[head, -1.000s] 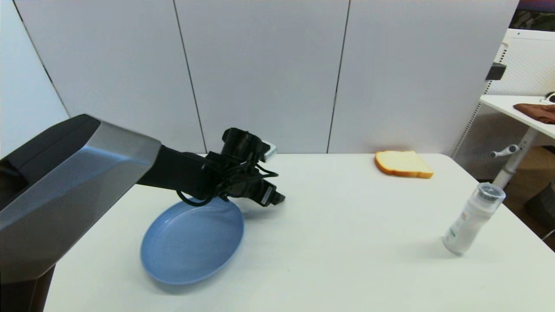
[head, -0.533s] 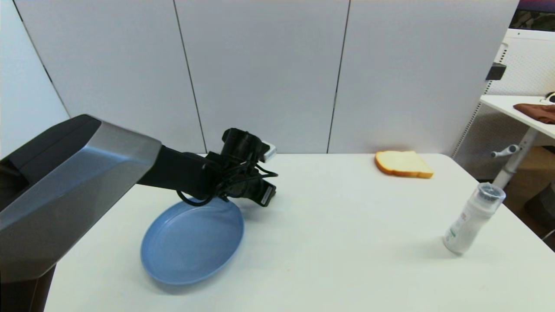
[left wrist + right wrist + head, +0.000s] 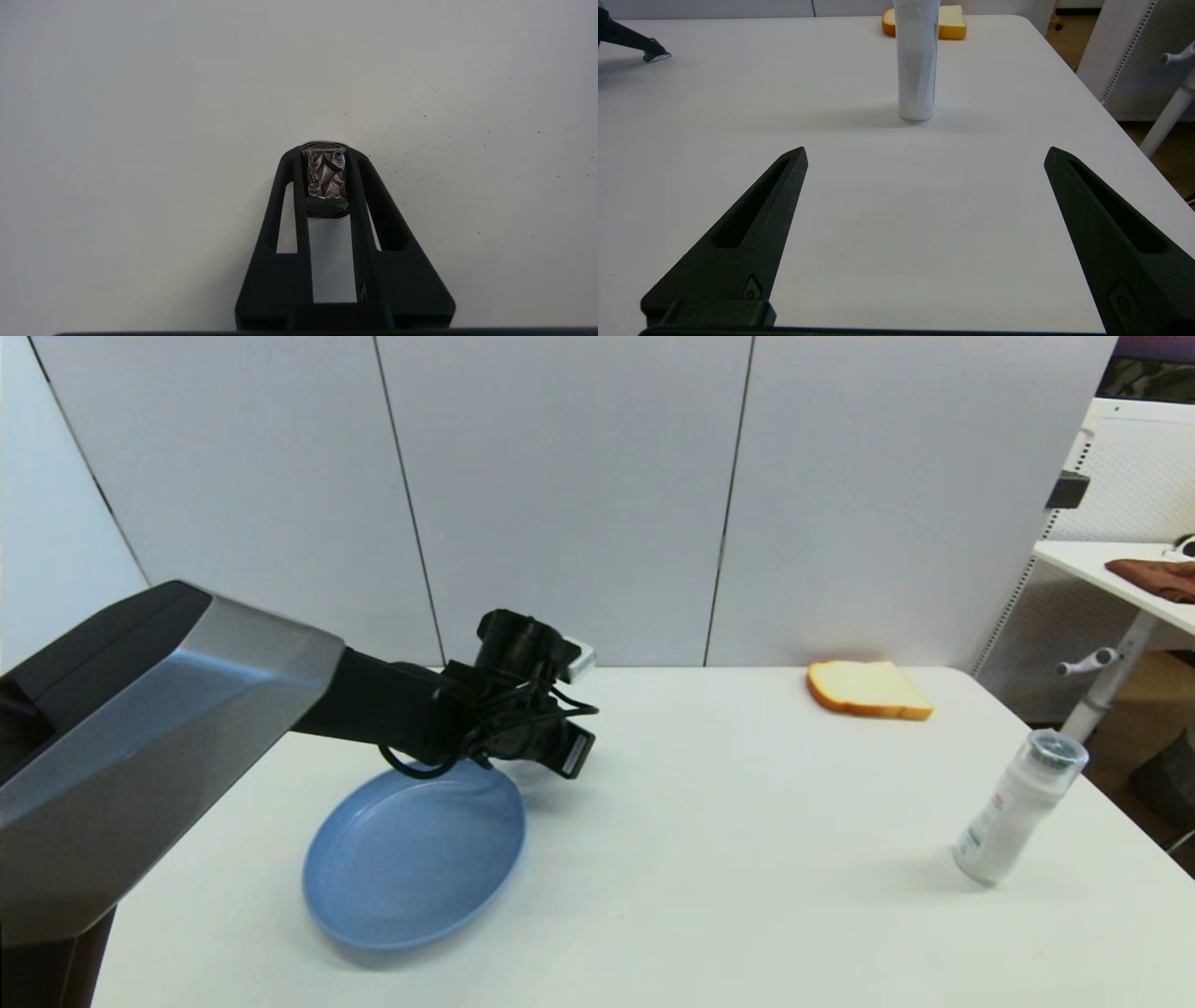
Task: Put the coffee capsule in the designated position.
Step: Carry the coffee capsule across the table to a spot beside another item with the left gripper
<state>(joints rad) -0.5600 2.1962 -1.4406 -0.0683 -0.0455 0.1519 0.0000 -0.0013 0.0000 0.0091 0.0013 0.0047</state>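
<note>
Capsule (image 3: 325,175) sits clamped between left jaws.

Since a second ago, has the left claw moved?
Yes. In the head view the left claw has closed its jaws but stayed in place by the round blue plate. It is shut on the crinkled dark coffee capsule.

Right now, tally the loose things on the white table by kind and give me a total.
Plate: 1, blue
Bread slice: 1
White bottle: 1
Coffee capsule: 1, in the left claw
Total: 4
</note>
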